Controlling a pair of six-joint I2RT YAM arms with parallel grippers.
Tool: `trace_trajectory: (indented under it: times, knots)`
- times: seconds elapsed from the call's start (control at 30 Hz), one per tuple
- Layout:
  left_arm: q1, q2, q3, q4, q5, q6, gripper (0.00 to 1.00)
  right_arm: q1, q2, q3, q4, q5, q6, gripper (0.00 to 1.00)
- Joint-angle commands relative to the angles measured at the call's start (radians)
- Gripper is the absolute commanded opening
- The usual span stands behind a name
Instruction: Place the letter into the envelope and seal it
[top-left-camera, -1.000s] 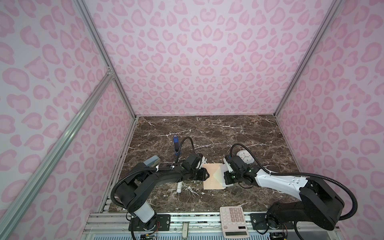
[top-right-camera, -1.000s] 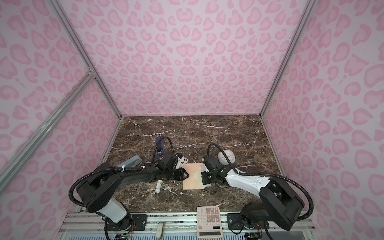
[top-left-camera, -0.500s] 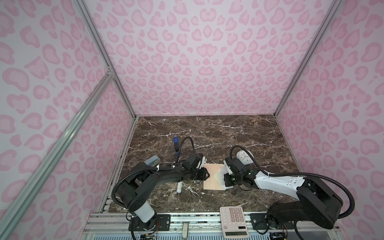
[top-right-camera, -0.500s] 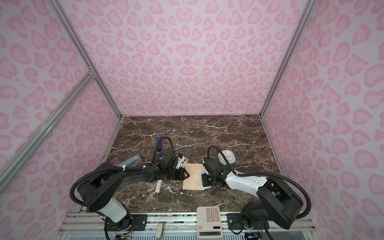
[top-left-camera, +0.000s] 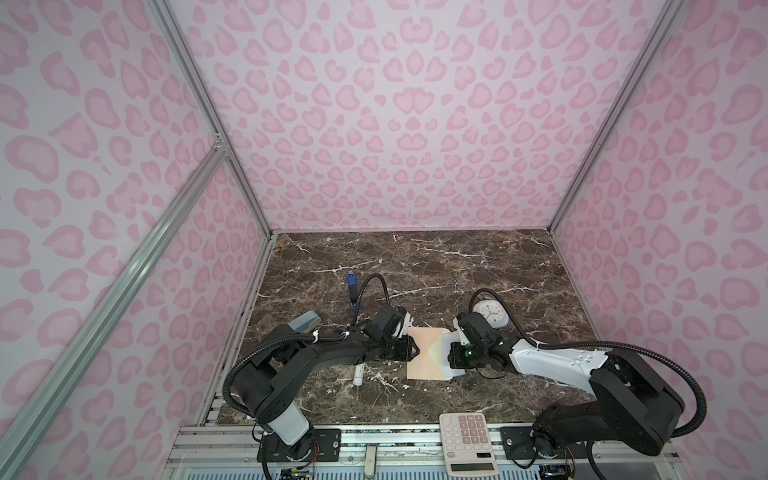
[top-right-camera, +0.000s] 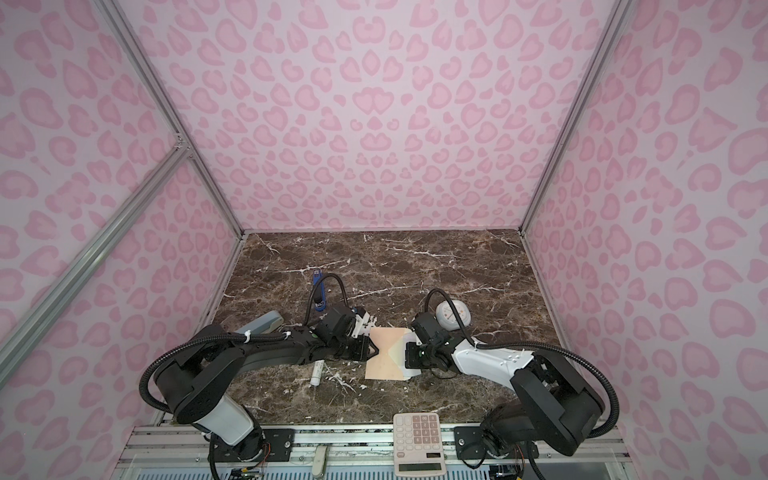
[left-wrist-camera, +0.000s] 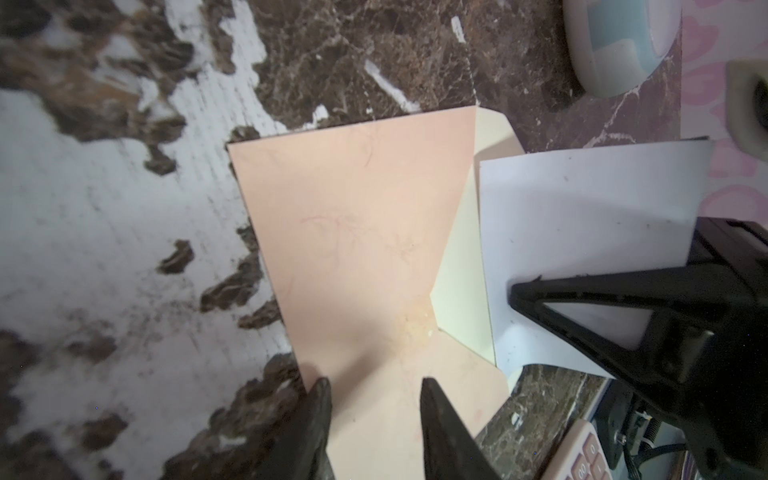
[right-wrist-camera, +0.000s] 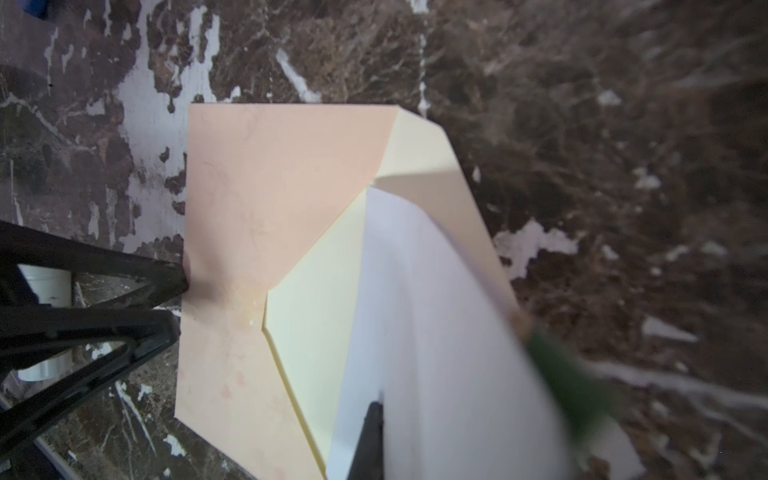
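Peach envelope (left-wrist-camera: 353, 232) under parted left claw (left-wrist-camera: 374, 386); right claw (left-wrist-camera: 519, 289) grasps letter (left-wrist-camera: 582, 216) at its mouth.

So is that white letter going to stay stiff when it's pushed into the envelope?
Probably floppy: the letter bows in a curve where the right claw pinches it. Likely light, being one thin sheet. It may buckle against the envelope rather than slide straight in.

R gripper (right-wrist-camera: 375, 411) clamps letter (right-wrist-camera: 449, 324) — edge over envelope (right-wrist-camera: 266, 187) cream mouth; L gripper (right-wrist-camera: 176, 303) at opp. edge.
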Motion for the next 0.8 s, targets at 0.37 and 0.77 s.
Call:
trace_trajectory:
  times: [0.37, 0.77]
  knots:
    - [-0.002, 0.016, -0.019, -0.166, -0.043, -0.012, 0.40, -0.010, 0.056, 0.033, -0.066, -0.048, 0.069, 0.00]
    - [-0.003, 0.014, -0.007, -0.204, -0.075, 0.008, 0.40, -0.013, 0.081, 0.065, -0.085, -0.082, 0.029, 0.00]
